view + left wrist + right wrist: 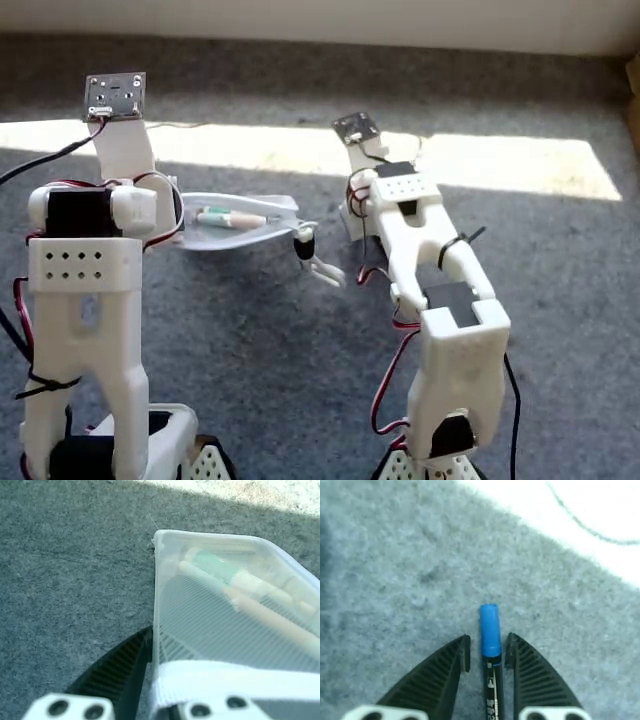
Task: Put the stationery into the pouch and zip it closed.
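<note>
A clear mesh pouch (240,222) is held up above the grey carpet with stationery inside: a green and white stick (220,567) and a pale pencil-like stick (270,617). My left gripper (150,680) is shut on the pouch's (200,630) near end, its black finger (122,672) against the white edge band. To the right of the pouch, a marker with a blue cap (489,630) and black body lies on the carpet. My right gripper (486,652) is open, low over the carpet. Its two black fingers (445,672) stand on either side of the marker, just apart from it.
A small black and white item (312,255) hangs from the pouch's right end. A sunlit strip (480,160) crosses the far carpet, with a thin cable (590,527) on it. The right arm (430,270) stretches from the near edge.
</note>
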